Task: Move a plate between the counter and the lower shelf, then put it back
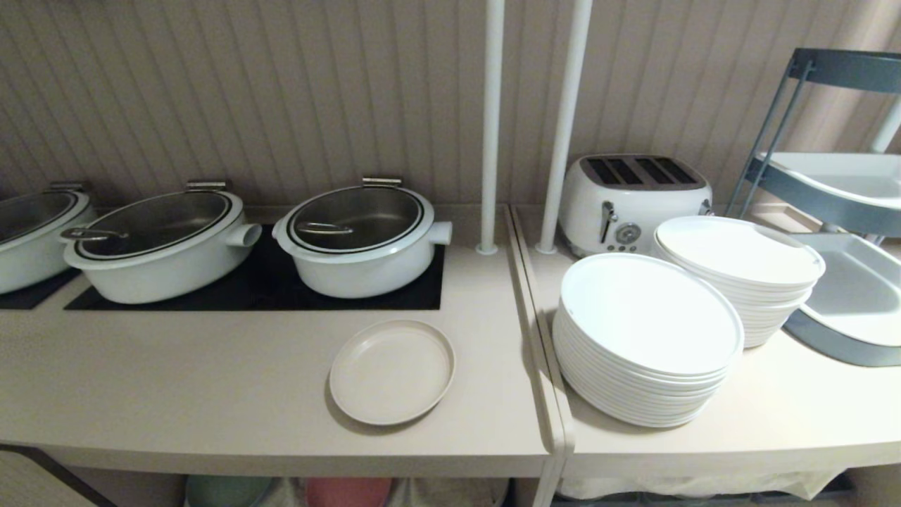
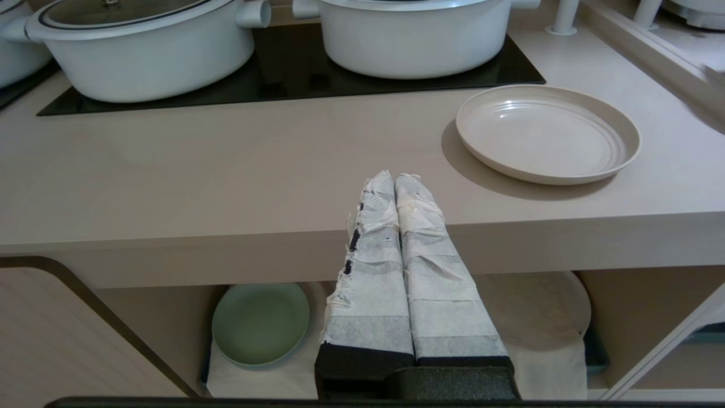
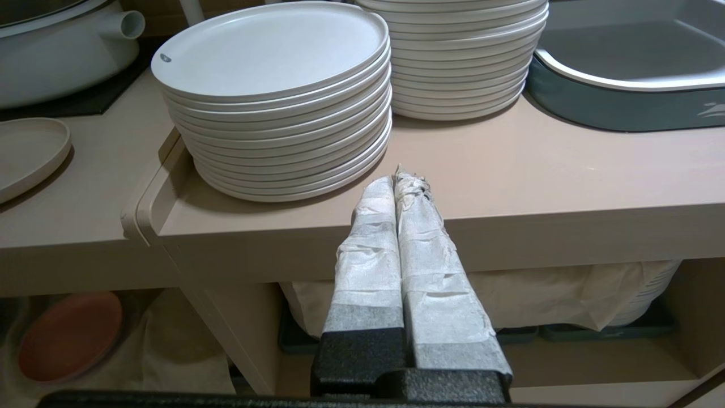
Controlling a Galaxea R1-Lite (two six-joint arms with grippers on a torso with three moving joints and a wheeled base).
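Plate [image 1: 392, 371] is sitting flat on the surface [image 1: 211, 394], in front of the right-hand pot [image 1: 360, 239] and the black hob panel [image 1: 260, 289], near the seam to the next surface section. Nothing is touching it.

My left pincer [image 2: 395, 180] is hanging in front of the surface's front edge, fingers pressed together, holding nothing. It's pointing level toward the pots, with the plate off to one side and well apart from the tips. My right pincer [image 3: 399, 181] is parked the same way in front of the other section, fingers together, empty, aimed at the near stack of white plates [image 3: 277, 96].

Lower shelf [image 2: 640, 317] is showing under the surface, with a green plate [image 2: 260, 323], a beige plate [image 2: 538, 309] and a pink plate [image 3: 71, 334] on the cloth lining.

Risks as I'm judging them:
- Plate rim is low and the plate is lying flat, so a level approach could just be shoving it toward the hob or the seam instead of gripping it.
- Fingers are shut; going in without spreading them means pushing, not pinching.
- Front edge is thick: dipping toward the shelf, the plate or my wrist could be clipping it.
- Shelf is already crowded, so setting down could be landing on another plate and sliding.
- The white stack is near; a wide swing could be knocking it.
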